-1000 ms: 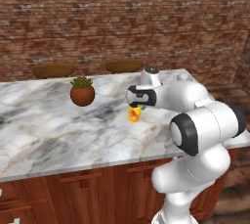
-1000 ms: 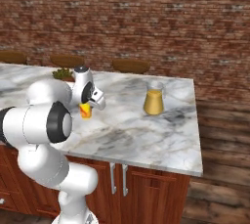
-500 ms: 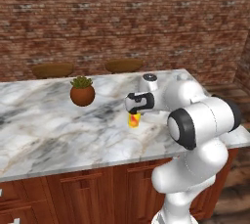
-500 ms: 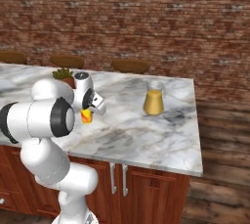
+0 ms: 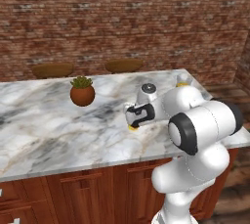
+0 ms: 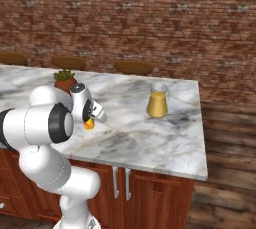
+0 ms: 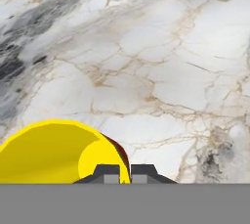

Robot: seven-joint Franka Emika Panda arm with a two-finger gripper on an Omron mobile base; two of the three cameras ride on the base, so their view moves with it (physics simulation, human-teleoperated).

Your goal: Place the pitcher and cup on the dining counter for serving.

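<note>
No words, labels or numbers can be read anywhere (the cup [image 7: 53,152] bears just a red mark).

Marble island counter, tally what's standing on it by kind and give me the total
Clear glass pitcher of amber-yellow liquid: 1
Small bright yellow cup, at the gripper: 1
Green plant in a round red-brown pot: 1
Total: 3 on the white, grey-veined marble dining counter.
</note>
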